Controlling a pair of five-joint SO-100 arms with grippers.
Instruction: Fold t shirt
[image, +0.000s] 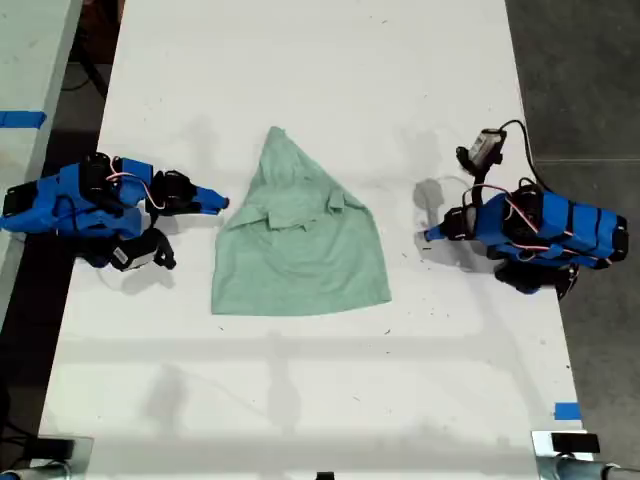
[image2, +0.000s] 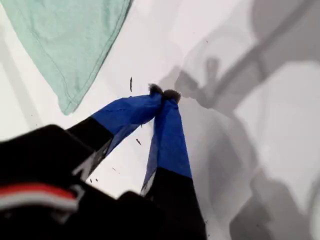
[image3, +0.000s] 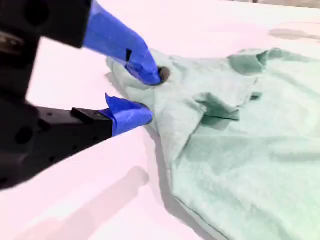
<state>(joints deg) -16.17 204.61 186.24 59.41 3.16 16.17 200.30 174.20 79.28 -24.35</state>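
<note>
Item: t shirt (image: 300, 250), pale mint green, wrinkled. Pos.: flat on white table (image: 300, 400), approx. centre of the exterior view. Config.: both sides drawn inward, giving a tapered shape with a narrow point at the far end and a wide straight hem at the near end. Loose folds are bunched across the upper middle.

My first gripper (image: 430, 235): at the exterior view's right, tips pointing toward the shirt. Blue fingers are together, tips meeting (image2: 162, 92), nothing between them. It sits apart from the cloth, with bare table between. The first wrist view shows one hemmed corner of the shirt (image2: 65, 35) lying clear of the tips.

My second gripper (image: 215, 200): at the exterior view's left, tips pointing toward the shirt, just beside its edge, level with the bunched folds. In the second wrist view the jaws stand apart (image3: 147, 95), one blue tip over the cloth edge and the other low beside it. No cloth is clamped. Contact w/ the shirt (image3: 250, 150): cannot tell.

Misc.: blue tape piece (image: 567, 411) on the table edge, exterior view's lower right.
</note>
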